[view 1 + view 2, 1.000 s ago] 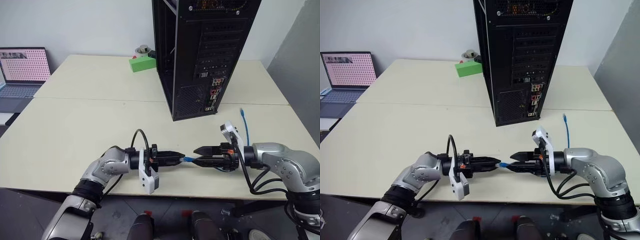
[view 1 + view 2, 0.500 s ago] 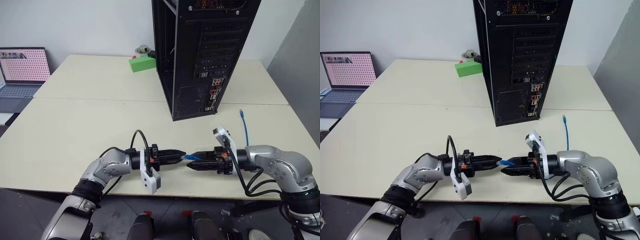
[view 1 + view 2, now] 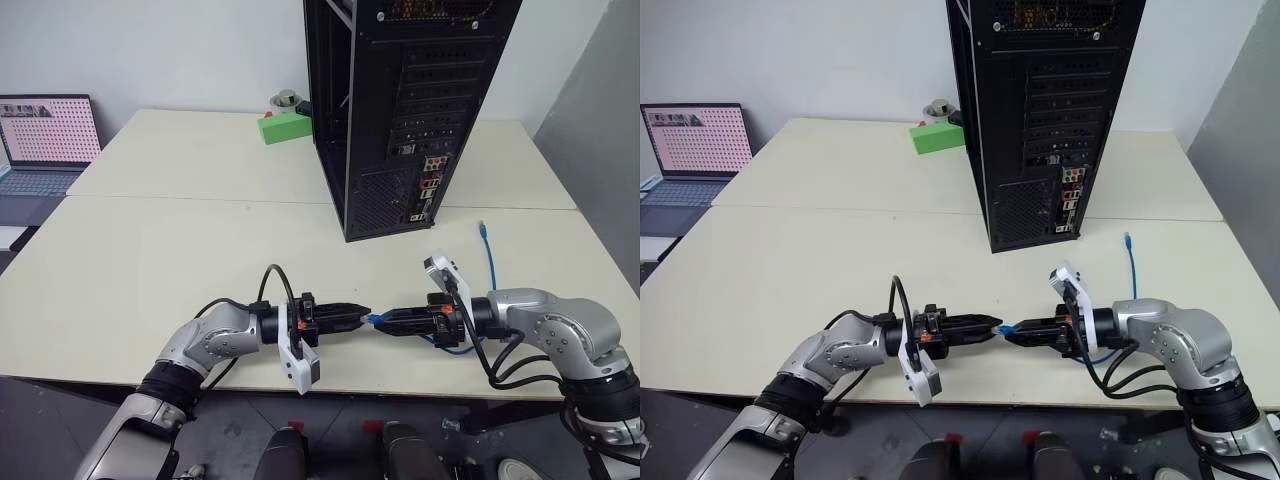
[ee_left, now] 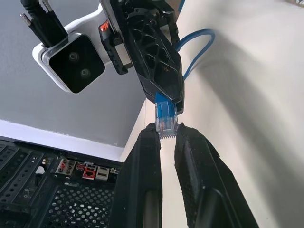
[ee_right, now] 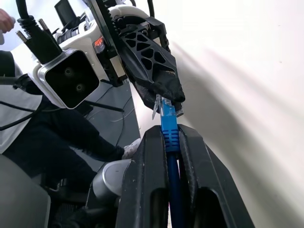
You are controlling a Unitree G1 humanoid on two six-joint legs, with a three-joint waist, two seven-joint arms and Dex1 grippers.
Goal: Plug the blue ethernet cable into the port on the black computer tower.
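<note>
Change: right gripper (image 3: pixel 383 319) has closed since the earlier frame, now clamping the thin bright-blue ethernet cable (image 5: pixel 169 137).
Left gripper (image 3: pixel 364 315): closed on the plug tip.
Location: lower centre, above the beige table (image 3: pixel 150 250).

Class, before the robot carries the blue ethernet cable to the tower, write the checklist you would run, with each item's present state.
1. Right end effector shut on the blue ethernet cable: ok.
2. Left end effector shut on the plug tip: ok.
3. Plug seated in the port: not ok, it is over the table.
4. Path to the black computer tower rear free: ok.
5. Plug clip orientation for the port: cannot tell.
</note>
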